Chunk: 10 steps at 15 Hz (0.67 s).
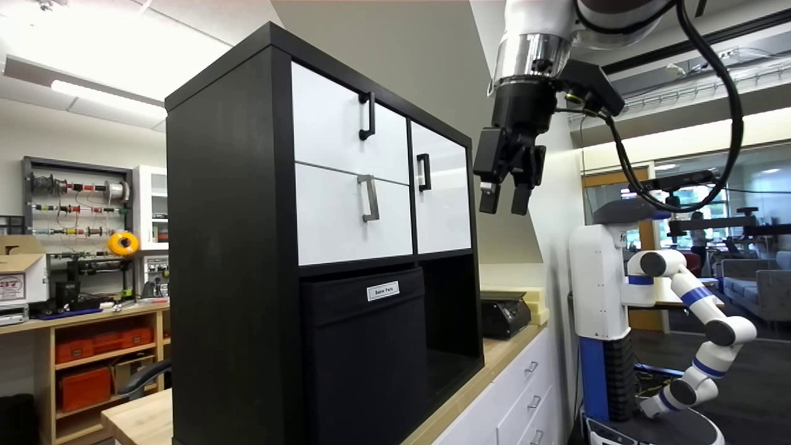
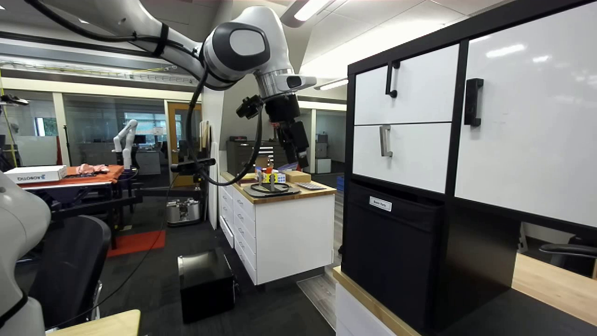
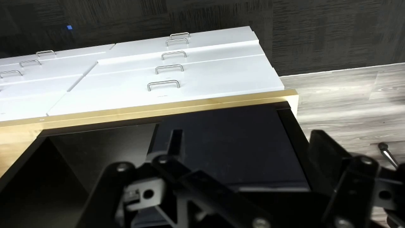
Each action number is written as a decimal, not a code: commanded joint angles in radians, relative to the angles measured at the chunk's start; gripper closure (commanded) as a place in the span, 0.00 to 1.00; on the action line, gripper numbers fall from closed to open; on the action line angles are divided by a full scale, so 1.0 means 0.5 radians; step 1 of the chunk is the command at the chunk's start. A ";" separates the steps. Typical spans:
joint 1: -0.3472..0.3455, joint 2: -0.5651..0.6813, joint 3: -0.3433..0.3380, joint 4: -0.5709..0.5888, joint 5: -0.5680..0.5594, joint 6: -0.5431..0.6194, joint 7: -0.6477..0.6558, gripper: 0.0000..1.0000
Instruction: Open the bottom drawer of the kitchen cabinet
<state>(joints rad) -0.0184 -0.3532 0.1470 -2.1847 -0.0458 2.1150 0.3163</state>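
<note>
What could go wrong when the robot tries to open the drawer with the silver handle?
It might grab the wrong one: the black handle sits just above the silver handle on the bottom drawer. That silver bar is slim and close to the front, so the open gripper might miss it or bump the drawer. And a hard pull might tug the whole kitchen cabinet, which stands on a wooden counter; I can't tell whether it's fixed down.

Wire spools (image 1: 79, 209) and a blue-and-white robot (image 1: 641, 295) suggest a robotics lab.
</note>
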 commanded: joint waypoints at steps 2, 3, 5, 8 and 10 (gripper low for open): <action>-0.005 0.063 -0.005 0.076 -0.120 0.058 0.021 0.00; -0.007 0.076 -0.009 0.094 -0.145 0.075 0.008 0.00; -0.012 0.115 -0.015 0.143 -0.204 0.126 -0.001 0.00; -0.006 0.207 -0.036 0.238 -0.235 0.228 -0.011 0.00; -0.010 0.286 -0.052 0.314 -0.247 0.294 -0.008 0.00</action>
<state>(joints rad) -0.0196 -0.2743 0.1347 -2.0947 -0.1467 2.2183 0.3164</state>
